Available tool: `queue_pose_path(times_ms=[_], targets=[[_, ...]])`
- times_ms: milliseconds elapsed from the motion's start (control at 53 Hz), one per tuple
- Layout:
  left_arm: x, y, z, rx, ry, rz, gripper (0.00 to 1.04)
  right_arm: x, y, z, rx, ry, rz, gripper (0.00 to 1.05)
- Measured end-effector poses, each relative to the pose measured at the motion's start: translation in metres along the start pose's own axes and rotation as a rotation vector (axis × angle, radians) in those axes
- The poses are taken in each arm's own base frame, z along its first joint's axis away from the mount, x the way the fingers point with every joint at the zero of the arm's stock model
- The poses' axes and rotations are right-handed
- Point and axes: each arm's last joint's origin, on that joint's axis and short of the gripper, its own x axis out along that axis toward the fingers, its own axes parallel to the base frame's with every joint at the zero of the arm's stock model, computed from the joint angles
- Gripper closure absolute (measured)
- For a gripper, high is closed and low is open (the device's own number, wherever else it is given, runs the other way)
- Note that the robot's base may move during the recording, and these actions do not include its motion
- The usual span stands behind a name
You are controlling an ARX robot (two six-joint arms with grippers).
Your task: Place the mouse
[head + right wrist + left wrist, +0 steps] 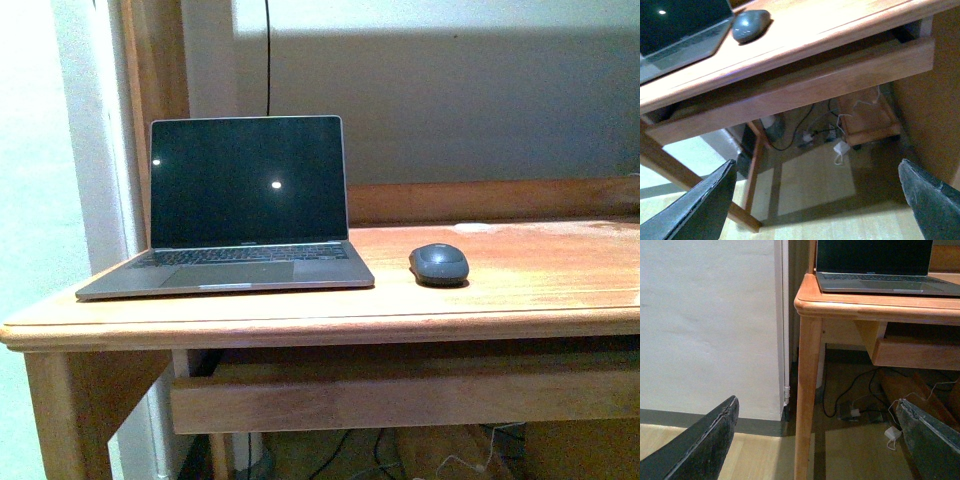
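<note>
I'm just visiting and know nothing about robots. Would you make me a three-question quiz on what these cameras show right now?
1. True or false: the mouse sits on the laptop's keyboard.
2. Which gripper holds the mouse? A) left gripper B) right gripper C) neither
3. Fill in: the laptop's screen is ____ (lit or dark).

Key
1. False: it rests on the desk, beside the laptop and apart from it.
2. C: both grippers are open, empty and below the desk top.
3. Dark, with only small bright spots on it.
</note>
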Motion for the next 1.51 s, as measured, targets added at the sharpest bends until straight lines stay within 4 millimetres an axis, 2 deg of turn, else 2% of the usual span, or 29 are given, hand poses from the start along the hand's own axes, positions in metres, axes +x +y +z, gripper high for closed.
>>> queue_pose_path(times_ms=[75,208,283,358,453,509,642,755,868,1245,1509], targets=[[0.000,0.000,0.000,0.000,0.000,0.000,0.08,-0.015,0.007,0.000,-0.006,-0.035,0.032,0.07],[0.000,0.000,0.000,0.000,0.000,0.000,0.08,-0.023,0.013,0.001,-0.011,-0.062,0.079,0.08],[0.000,0.000,0.000,0.000,0.000,-0.001,0.08,-0.024,0.010,0.002,-0.101,-0.181,-0.045,0.19],[0.000,0.000,0.000,0.000,0.000,0.001,0.08,-0.025,0.002,-0.001,-0.201,-0.216,-0.124,0.31],[0.000,0.000,0.000,0.000,0.000,-0.002,0.08,-0.025,-0.005,-0.005,-0.264,-0.221,-0.141,0.44],[0.000,0.000,0.000,0.000,0.000,0.000,0.08,-0.024,-0.011,-0.009,-0.297,-0.215,-0.144,0.58],[0.000,0.000,0.000,0.000,0.000,-0.001,0.08,-0.024,-0.018,-0.013,-0.313,-0.217,-0.150,0.77],[0.000,0.000,0.000,0.000,0.000,-0.001,0.08,-0.024,-0.025,-0.018,-0.327,-0.212,-0.142,1.02],[0.000,0.000,0.000,0.000,0.000,-0.001,0.08,-0.025,-0.035,-0.018,-0.327,-0.219,-0.167,1.02],[0.000,0.000,0.000,0.000,0.000,-0.001,0.08,-0.023,-0.041,-0.032,-0.327,-0.217,-0.164,1.02],[0.000,0.000,0.000,0.000,0.000,-0.001,0.08,-0.023,-0.041,-0.031,-0.329,-0.225,-0.160,1.02]])
